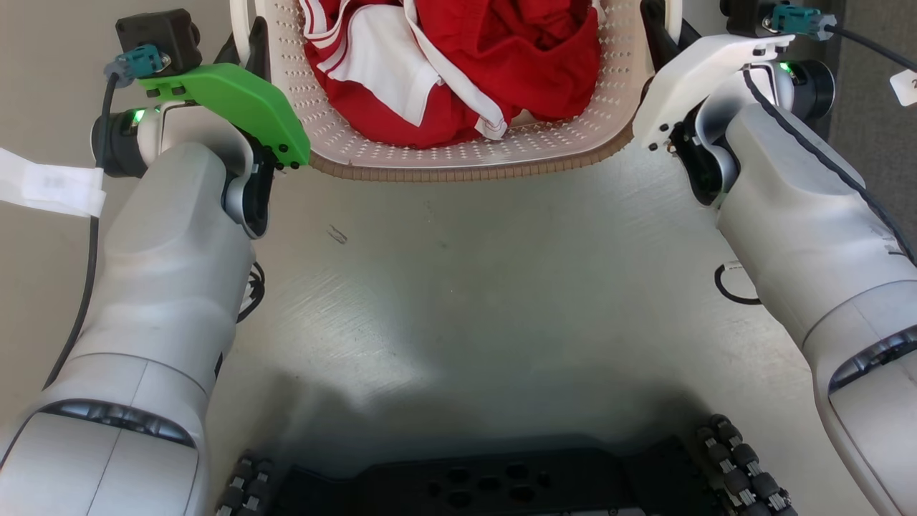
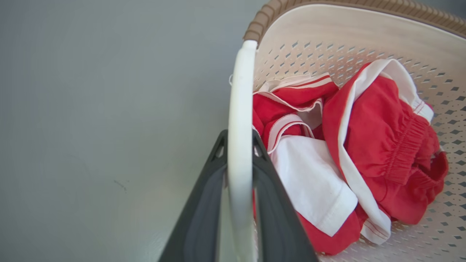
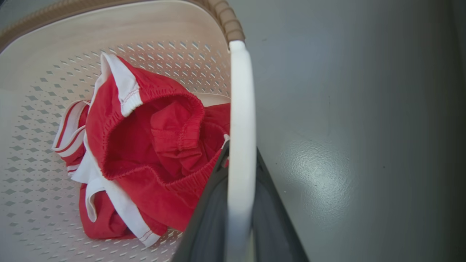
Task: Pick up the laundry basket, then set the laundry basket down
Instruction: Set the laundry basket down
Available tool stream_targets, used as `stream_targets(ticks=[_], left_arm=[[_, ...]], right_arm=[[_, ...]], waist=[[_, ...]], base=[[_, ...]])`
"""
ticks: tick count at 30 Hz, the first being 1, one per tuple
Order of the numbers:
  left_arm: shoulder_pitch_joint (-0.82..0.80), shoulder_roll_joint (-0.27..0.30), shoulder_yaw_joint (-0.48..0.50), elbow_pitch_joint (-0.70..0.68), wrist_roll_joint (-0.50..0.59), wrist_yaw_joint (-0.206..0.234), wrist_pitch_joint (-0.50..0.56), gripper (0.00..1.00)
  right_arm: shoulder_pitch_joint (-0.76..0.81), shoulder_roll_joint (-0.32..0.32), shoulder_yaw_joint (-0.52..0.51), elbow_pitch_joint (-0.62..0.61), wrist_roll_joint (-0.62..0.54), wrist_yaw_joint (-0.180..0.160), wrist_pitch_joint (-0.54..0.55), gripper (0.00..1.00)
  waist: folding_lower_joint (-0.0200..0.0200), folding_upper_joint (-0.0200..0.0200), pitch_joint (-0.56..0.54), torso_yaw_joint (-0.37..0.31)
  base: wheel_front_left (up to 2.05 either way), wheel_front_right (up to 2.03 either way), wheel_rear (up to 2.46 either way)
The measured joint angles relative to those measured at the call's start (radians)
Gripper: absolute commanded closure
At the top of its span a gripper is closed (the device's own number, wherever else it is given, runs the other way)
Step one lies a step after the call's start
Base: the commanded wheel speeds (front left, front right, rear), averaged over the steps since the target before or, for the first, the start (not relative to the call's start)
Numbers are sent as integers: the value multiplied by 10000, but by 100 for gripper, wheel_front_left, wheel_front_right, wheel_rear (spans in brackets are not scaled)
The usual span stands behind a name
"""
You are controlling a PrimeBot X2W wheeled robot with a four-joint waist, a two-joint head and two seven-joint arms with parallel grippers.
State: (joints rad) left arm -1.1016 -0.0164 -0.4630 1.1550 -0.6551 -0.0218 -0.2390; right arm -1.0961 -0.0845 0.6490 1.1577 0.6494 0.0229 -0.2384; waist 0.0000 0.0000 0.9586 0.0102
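- The grey floor lies under it all, and the robot's black base sits at the near edge of the head view.
- A heap of red and white clothes lies inside the basket, close beside both handles.
- A small black cable loop sticks out from the right arm.
- The basket is in front of the robot, between its two arms. I cannot tell if it touches the floor.
- The basket is cream with lots of little holes, and it has a brown woven rim.
- The left gripper has its dark fingers close together, pinching the left handle.
- The right gripper has its fingers close together too, pinching the right handle.
- Both handles are white loops standing up at the rim.
- Count: one basket, two handles, two grippers, one heap of clothes. I cannot tell how many clothes are in it.
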Motion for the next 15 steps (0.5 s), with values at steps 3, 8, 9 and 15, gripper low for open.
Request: stream_targets(ticks=[3,8,9,15], left_arm=[[-4,-6,-4,52,0,0,-2,100],[-17,-29,-21,115,0,-6,-98,100],[-27,-33,-21,150,0,-10,-100,100],[-66,-40,-23,263,0,-63,-188,100]], right_arm=[[-32,46,-12,107,0,0,0,100],[-33,67,8,251,0,31,-75,100],[-36,69,6,261,0,33,-73,100],[-119,82,-6,343,6,140,-69,100]], waist=[[0,0,98,-33],[0,0,159,-52],[0,0,169,-54],[0,0,225,-66]], base=[[0,0,0],[0,0,0],[0,0,0],[0,0,0]])
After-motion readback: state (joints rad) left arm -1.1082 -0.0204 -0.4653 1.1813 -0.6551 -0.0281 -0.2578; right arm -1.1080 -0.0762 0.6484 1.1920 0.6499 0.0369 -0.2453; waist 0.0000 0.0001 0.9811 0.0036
